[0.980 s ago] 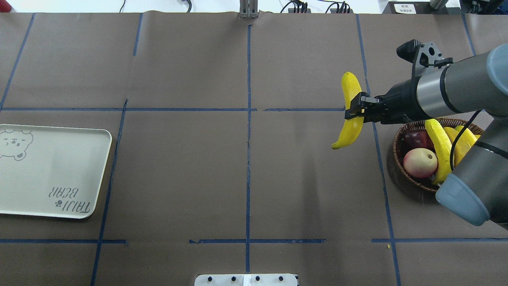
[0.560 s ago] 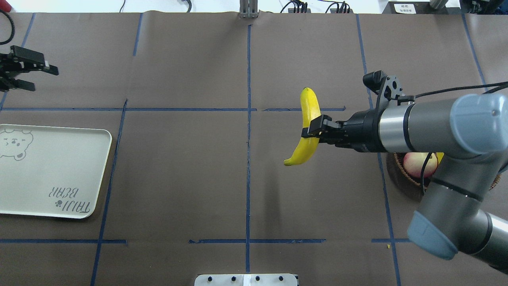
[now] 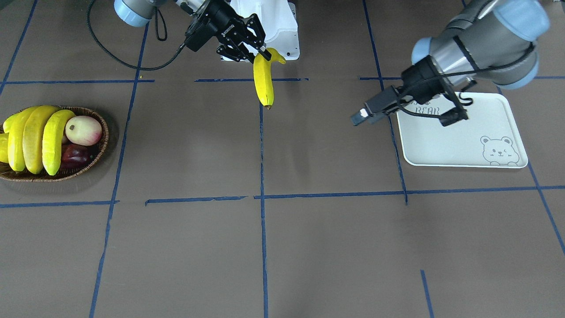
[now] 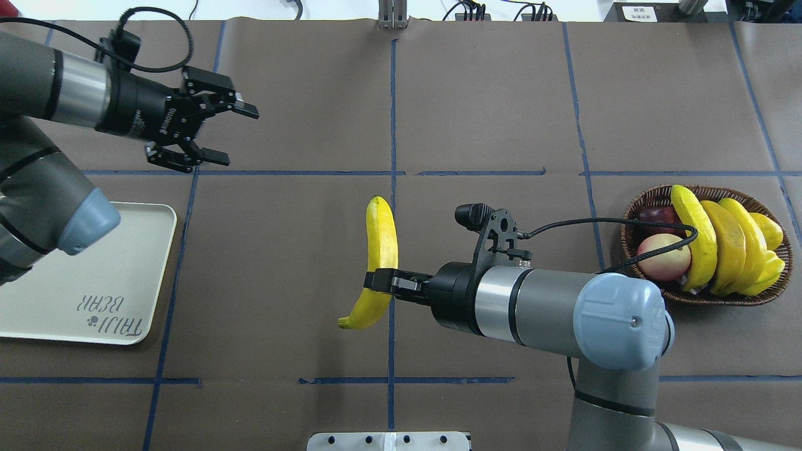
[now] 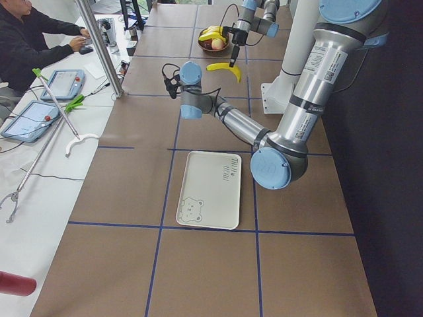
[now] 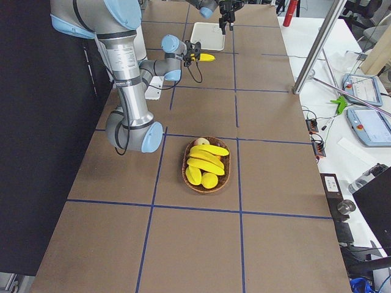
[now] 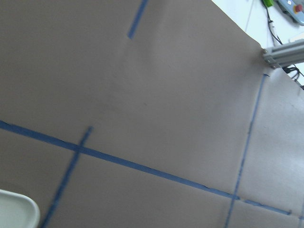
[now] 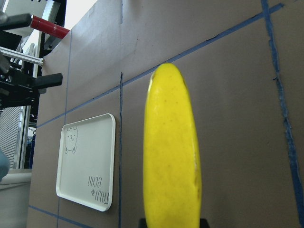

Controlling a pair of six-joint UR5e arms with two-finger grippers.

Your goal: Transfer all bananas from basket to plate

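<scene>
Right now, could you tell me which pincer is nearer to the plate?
Left. The left pincer hovers open just past the plate's corner; the right pincer holds a banana over the table's middle.

Counter (image 4: 501, 94) covered in brown paper, in a brightly lit workroom

The paper is divided into rectangles by blue tape lines (image 4: 392, 113). Along one long edge a white bench (image 5: 39, 205) is seen, on which blue-framed tablets (image 5: 63, 82) and cables are laid, with an aluminium post (image 5: 99, 46) at its border. A person (image 5: 26, 39) is seated there. The opposite edge is closed by a black panel (image 5: 390, 198).
</scene>
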